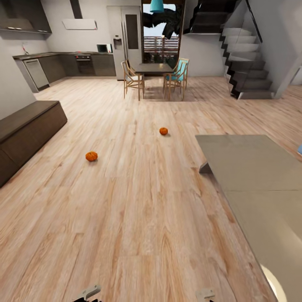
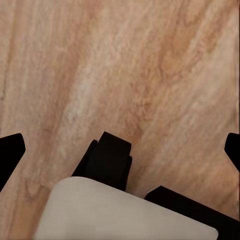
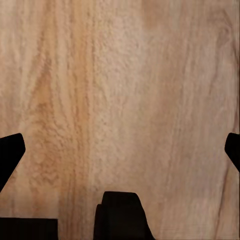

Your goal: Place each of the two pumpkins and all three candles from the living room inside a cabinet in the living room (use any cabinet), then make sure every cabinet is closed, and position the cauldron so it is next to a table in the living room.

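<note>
Two orange pumpkins lie on the wooden floor ahead: one (image 1: 91, 156) to the left and one (image 1: 163, 131) farther off, near the middle. The long, low dark-brown cabinet (image 1: 25, 126) runs along the left wall with its fronts shut. The pale-topped low table (image 1: 251, 167) stands at the right. The candles and the cauldron are out of view. My left gripper (image 2: 121, 149) and my right gripper (image 3: 121, 149) both hang over bare floor, well short of the pumpkins. Each has its dark fingertips spread wide with nothing between them.
A dark dining table with wooden chairs (image 1: 153, 69) stands at the far middle, with kitchen counters (image 1: 63, 63) at the far left. A staircase (image 1: 247, 63) rises at the far right. Wide wooden floor lies between the cabinet and the low table.
</note>
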Robot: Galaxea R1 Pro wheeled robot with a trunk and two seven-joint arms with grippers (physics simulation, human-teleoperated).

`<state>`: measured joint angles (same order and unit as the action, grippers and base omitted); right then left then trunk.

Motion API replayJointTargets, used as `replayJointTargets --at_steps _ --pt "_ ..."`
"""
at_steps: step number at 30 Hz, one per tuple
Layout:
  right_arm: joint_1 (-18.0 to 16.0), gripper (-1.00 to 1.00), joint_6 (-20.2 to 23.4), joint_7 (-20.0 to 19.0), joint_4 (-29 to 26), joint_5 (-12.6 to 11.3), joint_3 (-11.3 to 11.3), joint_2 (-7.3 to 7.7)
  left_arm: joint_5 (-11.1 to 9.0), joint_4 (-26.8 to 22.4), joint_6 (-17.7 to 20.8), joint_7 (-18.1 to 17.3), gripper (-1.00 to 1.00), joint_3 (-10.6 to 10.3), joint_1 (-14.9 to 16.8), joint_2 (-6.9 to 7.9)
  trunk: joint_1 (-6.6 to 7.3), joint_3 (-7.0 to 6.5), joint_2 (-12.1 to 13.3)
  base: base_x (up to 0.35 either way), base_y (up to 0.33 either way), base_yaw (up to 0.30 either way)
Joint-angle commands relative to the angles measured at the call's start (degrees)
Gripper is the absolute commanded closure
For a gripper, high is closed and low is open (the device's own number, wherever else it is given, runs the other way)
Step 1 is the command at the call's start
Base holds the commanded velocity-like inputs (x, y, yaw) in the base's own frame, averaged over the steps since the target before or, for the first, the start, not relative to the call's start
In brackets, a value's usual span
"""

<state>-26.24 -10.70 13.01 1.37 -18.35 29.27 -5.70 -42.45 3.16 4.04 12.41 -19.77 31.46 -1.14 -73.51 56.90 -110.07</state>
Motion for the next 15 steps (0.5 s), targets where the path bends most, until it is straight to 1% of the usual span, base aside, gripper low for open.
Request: replayJointTargets --at_steps 1,3,5,7,10,15 --pt "0.1 -1.0 0.0 0.0 0.0 0.6 0.0 0.03 0.0 0.0 0.0 0.0 -1.0 0.0 0.0 0.02 0.0 0.0 0.0 0.313 -0.116 0.0" --pt "0.2 -1.0 -0.1 0.0 -0.1 2.1 0.0 -0.15 0.0 0.0 0.0 0.0 -1.0 0.0 0.0 0.06 0.0 0.0 0.0 0.321 -0.066 0.0" --pt "0.2 -1.0 -0.2 0.1 -0.2 2.5 0.0 -0.22 0.0 0.0 0.0 0.0 -1.0 0.0 0.0 0.12 0.0 0.0 0.0 0.327 -0.024 0.0" --pt "0.2 -1.0 -0.2 0.1 -0.3 2.8 0.0 -0.26 0.0 0.0 0.0 0.0 -1.0 0.0 0.0 0.16 0.0 0.0 0.0 0.329 -0.008 0.105" --pt "0.2 -1.0 -0.2 0.1 -0.3 2.8 0.0 -0.32 0.0 0.0 0.0 0.0 -1.0 0.0 0.0 0.17 0.0 0.0 0.0 0.33 -0.003 0.209" --pt "0.2 -1.0 -0.2 0.1 -0.2 2.8 0.0 -0.46 0.0 0.0 0.0 0.0 -1.0 0.0 0.0 0.18 0.0 0.0 0.0 0.331 0.0 0.276"
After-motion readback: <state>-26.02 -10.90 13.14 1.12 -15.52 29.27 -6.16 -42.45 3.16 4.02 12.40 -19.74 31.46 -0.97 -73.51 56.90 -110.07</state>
